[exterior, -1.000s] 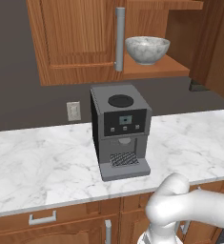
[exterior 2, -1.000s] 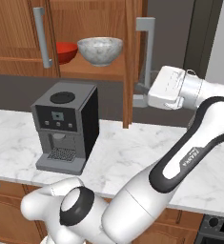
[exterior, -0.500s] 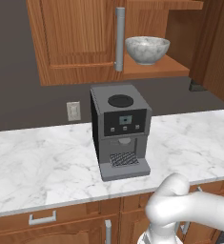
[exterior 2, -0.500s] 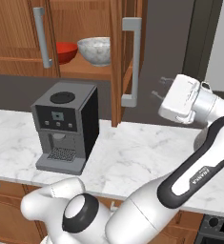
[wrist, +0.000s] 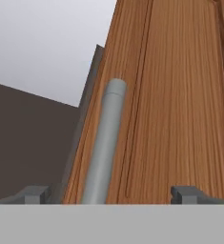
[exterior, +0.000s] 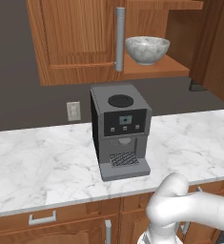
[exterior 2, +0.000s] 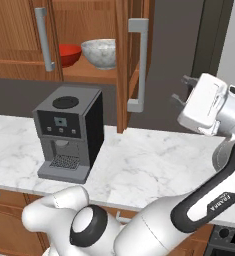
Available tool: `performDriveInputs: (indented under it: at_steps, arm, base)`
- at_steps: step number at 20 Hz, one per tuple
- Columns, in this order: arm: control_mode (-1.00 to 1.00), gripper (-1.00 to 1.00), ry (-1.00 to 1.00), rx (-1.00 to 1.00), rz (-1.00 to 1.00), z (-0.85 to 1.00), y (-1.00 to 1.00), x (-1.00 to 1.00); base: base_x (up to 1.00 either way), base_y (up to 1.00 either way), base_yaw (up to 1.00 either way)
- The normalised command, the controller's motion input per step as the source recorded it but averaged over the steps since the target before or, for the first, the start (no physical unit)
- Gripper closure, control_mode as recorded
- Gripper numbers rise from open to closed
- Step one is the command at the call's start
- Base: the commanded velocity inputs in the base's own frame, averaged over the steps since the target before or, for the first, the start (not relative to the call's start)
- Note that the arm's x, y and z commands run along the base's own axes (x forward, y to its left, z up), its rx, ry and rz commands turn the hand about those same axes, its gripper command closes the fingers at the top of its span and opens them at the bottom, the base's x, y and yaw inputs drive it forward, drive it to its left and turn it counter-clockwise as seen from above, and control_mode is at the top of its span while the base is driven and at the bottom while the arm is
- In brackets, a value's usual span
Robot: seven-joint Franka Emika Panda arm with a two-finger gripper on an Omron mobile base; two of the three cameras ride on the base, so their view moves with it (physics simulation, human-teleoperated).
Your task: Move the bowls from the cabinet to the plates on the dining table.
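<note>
Tool (exterior 2: pixel 181 90) spread wide and empty beside the open cabinet door (exterior 2: pixel 133 60); both bowls on the cabinet shelf.

Two bowls on the wooden shelf (exterior 2: pixel 96 75) of the wall cabinet (exterior: pixel 75 43): one red bowl (exterior 2: pixel 69 54) at the left in the right base view, one grey-white marbled bowl (exterior 2: pixel 100 52) just beside it to the right. Marbled bowl also clear in the left base view. Two grey bar handles: one on the shut left door (exterior 2: pixel 43 37), one on the open door (exterior 2: pixel 139 62). In the hand view the open door's handle stands between the two finger tips (wrist: pixel 35 194), no contact visible. One grey coffee machine (exterior: pixel 120 131) stands on the marble tabletop (exterior: pixel 42 164) below the cabinet. One wall outlet (exterior: pixel 74 111) left of the machine.
</note>
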Motion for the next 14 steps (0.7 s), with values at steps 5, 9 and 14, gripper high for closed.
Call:
performDriveInputs:
  at_steps: [5,9,14]
  arm:
    - [-1.0,-1.0,-0.03,0.05,-0.16,0.3,0.0,-0.27]
    - [-1.0,-1.0,-0.03,0.03,-0.18,0.27,0.0,-0.21]
    - [-1.0,-1.0,-0.03,0.01,-0.2,0.23,0.0,-0.15]
  base:
    - [0.0,0.0,0.0]
    - [0.0,0.0,0.0]
    - [0.0,0.0,0.0]
